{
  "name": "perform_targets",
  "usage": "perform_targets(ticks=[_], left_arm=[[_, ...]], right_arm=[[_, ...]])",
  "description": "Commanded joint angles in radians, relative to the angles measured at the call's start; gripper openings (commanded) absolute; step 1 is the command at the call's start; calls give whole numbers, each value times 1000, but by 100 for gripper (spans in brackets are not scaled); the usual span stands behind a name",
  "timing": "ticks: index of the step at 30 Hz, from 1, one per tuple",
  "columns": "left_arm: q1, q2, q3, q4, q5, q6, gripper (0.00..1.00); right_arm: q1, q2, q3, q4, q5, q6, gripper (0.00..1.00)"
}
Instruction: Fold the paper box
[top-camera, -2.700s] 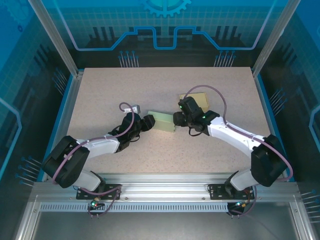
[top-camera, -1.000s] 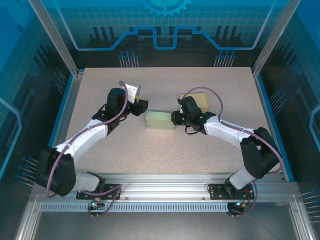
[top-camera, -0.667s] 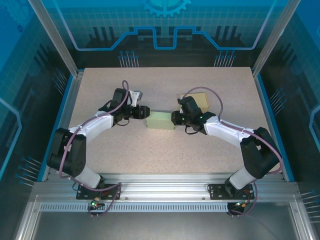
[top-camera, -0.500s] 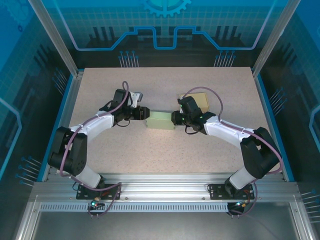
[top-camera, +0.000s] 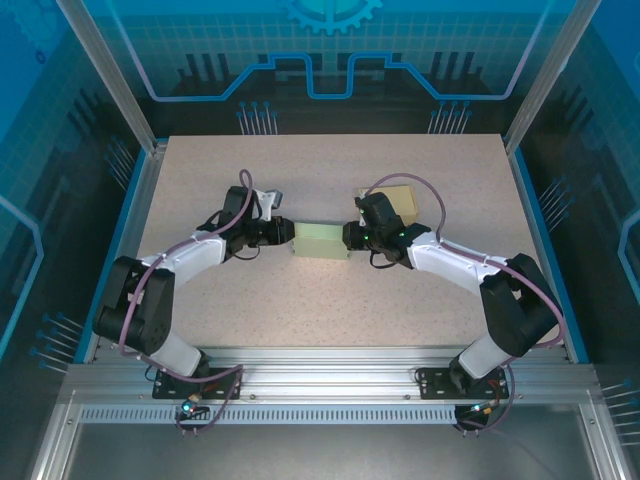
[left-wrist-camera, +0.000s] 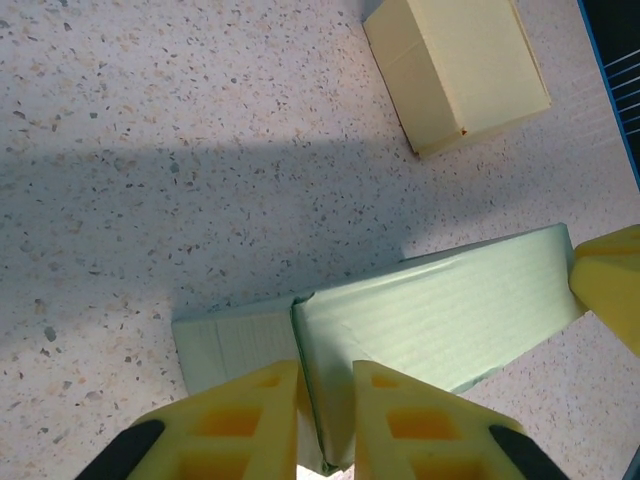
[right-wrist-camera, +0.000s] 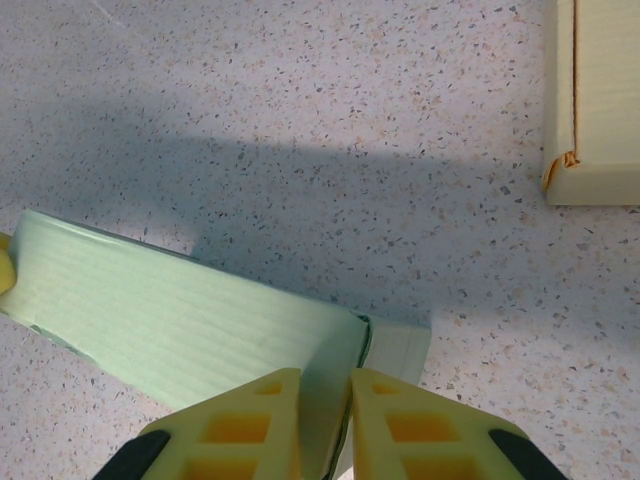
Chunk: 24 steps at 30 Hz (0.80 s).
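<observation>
Seen from the wrists, the left hand and right hand were nearly closed, each at one end wall of the green paper box, only the right pinching it. From above, it lay between them on the worktop, with a beige box just beyond.

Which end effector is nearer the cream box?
Right. The right end effector pinches one end of the green box, just in front of the cream box; the left end effector is at the opposite end, farther away.
</observation>
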Motion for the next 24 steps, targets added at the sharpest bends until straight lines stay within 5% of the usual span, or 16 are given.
perform_targets(ticks=[1, 9, 14, 24], left_arm=[[13, -19, -35, -81, -34, 20, 26], [6, -136, 2, 145, -25, 240, 45], [-27, -123, -4, 221, 67, 613, 81], [-81, 3, 188, -218, 133, 1085, 96]], right_arm=[[-5, 62, -38, -155, 36, -19, 19], [-2, 56, -28, -158, 32, -28, 19], [3, 55, -19, -169, 32, -30, 19], [4, 59, -1, -189, 24, -37, 19]])
